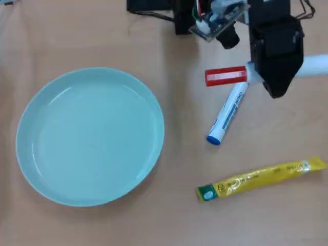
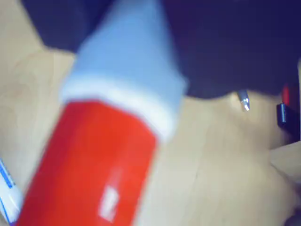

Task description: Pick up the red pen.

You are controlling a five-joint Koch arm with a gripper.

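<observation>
Far to the gripper's left in the overhead view, a pale plate (image 1: 31, 154) sat bare on the table (image 1: 179, 225). The red pen (image 1: 225, 76) lay crosswise with the gripper (image 1: 274, 82) over its white barrel, the red cap poking out leftward. The wrist view filled with that cap, so the jaws seemed closed around the barrel. Just below lay a blue pen (image 1: 228, 114), farther below a yellow packet (image 1: 261, 179). Grasping looked done; lifting too.

Overhead looks straight down, wrist camera blurred, seemingly close, both show red pen (image 1: 225, 76)
</observation>
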